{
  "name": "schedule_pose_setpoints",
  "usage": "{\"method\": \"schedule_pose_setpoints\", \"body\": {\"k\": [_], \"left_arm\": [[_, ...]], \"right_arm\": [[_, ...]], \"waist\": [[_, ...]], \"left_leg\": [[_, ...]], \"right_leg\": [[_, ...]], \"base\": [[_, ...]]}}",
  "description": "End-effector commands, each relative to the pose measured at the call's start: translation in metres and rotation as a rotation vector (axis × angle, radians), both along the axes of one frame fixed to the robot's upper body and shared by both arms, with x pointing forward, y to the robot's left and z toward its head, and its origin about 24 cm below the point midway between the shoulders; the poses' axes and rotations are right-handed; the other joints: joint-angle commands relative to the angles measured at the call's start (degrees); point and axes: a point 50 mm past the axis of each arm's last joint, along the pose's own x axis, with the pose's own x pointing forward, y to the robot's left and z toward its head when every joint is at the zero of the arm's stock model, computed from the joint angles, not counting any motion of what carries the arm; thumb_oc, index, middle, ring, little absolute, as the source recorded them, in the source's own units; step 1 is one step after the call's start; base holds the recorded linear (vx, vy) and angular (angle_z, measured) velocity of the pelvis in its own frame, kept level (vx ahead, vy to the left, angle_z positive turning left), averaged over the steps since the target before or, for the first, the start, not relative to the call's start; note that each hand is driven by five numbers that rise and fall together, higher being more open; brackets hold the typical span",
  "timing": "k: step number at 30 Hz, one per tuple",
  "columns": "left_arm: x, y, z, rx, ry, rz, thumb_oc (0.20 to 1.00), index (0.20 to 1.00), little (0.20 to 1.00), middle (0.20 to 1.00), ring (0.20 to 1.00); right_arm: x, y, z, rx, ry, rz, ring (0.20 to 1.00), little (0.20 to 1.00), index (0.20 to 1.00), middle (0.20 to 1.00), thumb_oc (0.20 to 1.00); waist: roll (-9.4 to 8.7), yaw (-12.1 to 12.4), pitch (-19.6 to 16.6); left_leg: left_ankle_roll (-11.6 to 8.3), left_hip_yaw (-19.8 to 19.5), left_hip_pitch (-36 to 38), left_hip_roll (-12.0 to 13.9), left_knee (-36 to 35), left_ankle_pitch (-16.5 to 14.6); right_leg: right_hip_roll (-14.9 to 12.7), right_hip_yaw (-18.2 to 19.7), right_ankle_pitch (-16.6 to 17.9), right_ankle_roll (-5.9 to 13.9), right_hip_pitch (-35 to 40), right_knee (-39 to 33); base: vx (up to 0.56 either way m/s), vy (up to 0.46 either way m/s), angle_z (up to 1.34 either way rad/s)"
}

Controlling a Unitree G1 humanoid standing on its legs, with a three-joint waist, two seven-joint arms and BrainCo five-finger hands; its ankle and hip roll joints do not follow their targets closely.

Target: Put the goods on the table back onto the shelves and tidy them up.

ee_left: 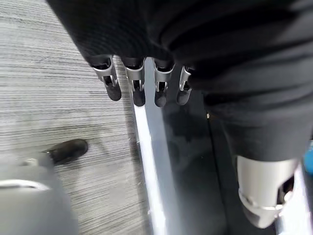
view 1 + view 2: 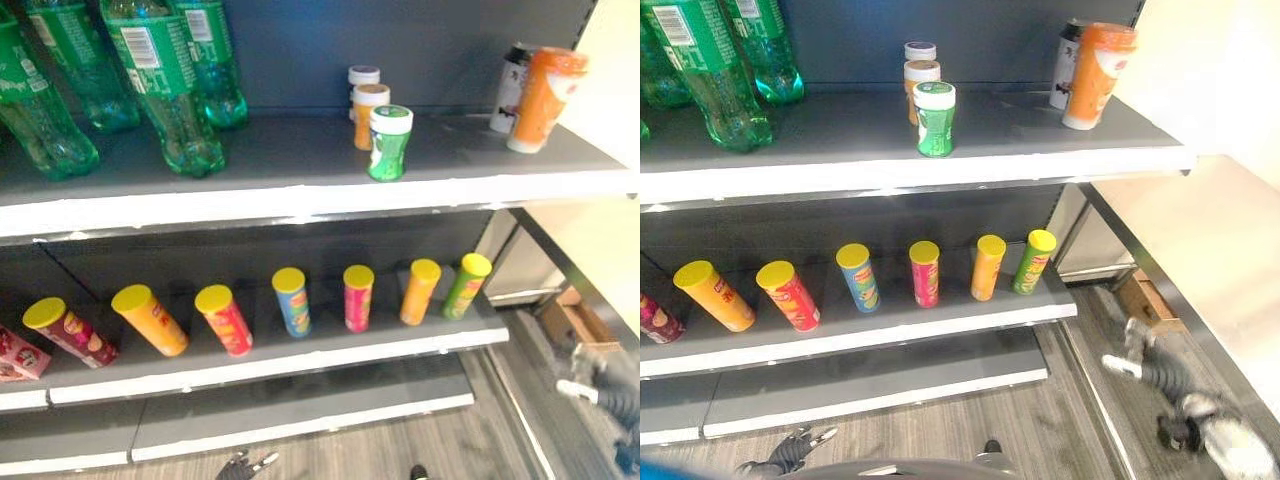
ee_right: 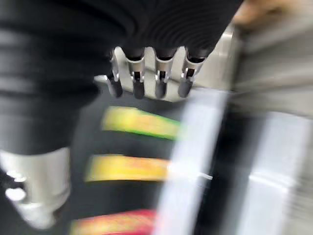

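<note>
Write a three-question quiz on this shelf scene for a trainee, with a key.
1. True or false: the green-labelled jar stands in front of the orange jar on the upper shelf.
2. What colour are the lids of the chip cans on the lower shelf?
3. The green bottles stand at which end of the upper shelf? A) left B) right C) middle

Key: 1 true; 2 yellow; 3 A.
</note>
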Motion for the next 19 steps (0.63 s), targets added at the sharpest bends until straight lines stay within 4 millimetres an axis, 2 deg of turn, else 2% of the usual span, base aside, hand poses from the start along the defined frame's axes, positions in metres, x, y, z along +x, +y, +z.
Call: {"method": "schedule_pose_setpoints", "body": {"k": [1, 2, 3, 5, 11, 19], "left_arm": [[0.018, -0.004, 0.001, -0.007, -0.023, -0.07, 1.0, 1.0, 1.0, 1.0, 1.0], [0.021, -0.007, 0.0, -0.007, -0.024, -0.061, 1.0, 1.0, 1.0, 1.0, 1.0], [0.025, -0.007, 0.0, 0.009, -0.02, -0.039, 1.0, 1.0, 1.0, 1.0, 1.0], [0.026, -0.005, -0.001, 0.036, -0.006, -0.023, 1.0, 1.0, 1.0, 1.0, 1.0], [0.026, 0.006, 0.001, 0.072, 0.017, -0.017, 1.0, 1.0, 1.0, 1.0, 1.0], [0.029, 0.003, 0.0, 0.061, 0.01, -0.021, 1.0, 1.0, 1.0, 1.0, 1.0]], "right_arm": [[0.022, 0.023, -0.032, -0.042, 0.06, 0.109, 1.0, 1.0, 1.0, 1.0, 1.0], [0.006, 0.041, -0.073, -0.096, 0.204, 0.036, 1.0, 1.0, 1.0, 1.0, 1.0], [0.006, 0.059, -0.094, -0.075, 0.252, -0.08, 1.0, 1.0, 1.0, 1.0, 1.0], [0.001, 0.074, -0.108, -0.073, 0.295, -0.173, 1.0, 1.0, 1.0, 1.0, 1.0], [-0.008, 0.084, -0.12, -0.135, 0.404, -0.134, 1.0, 1.0, 1.0, 1.0, 1.0], [-0.009, 0.084, -0.121, -0.164, 0.433, -0.095, 1.0, 1.0, 1.0, 1.0, 1.0]], "waist": [[-0.03, 1.94, 2.18], [0.08, 2.66, 2.1], [0.34, 3.14, 2.25], [0.87, 3.32, 2.21], [1.79, 3.87, 1.76], [2.21, 4.12, 1.69]], "left_leg": [[-1.17, 0.48, 4.01, 0.54, 0.66, -6.25], [-0.98, -0.07, 3.9, 0.57, 0.66, -6.18], [-0.81, -0.45, 3.96, 0.62, 0.66, -6.16], [-0.68, -0.52, 4.43, 0.63, 0.66, -6.36], [-0.76, -0.63, 5.39, 0.68, 0.66, -6.64], [-0.89, -1.08, 5.59, 0.73, 0.66, -6.54]], "right_leg": [[-1.92, -3.75, -2.02, 0.87, -0.81, 4.01], [-2.05, -4.23, -2.11, 0.82, -0.43, 4.11], [-1.98, -4.38, -2.41, 0.69, -0.25, 4.36], [-1.89, -4.48, -2.73, 0.5, 0.28, 4.42], [-1.56, -5.23, -3.24, 0.12, 1.78, 3.89], [-1.6, -5.88, -3.25, -0.07, 2.68, 3.37]], "base": [[0.01, -0.046, 0.09], [0.02, -0.067, 0.08], [0.02, -0.066, 0.16], [0.02, -0.035, 0.15], [0.02, -0.015, 0.1], [0.0, -0.002, 0.01]]}}
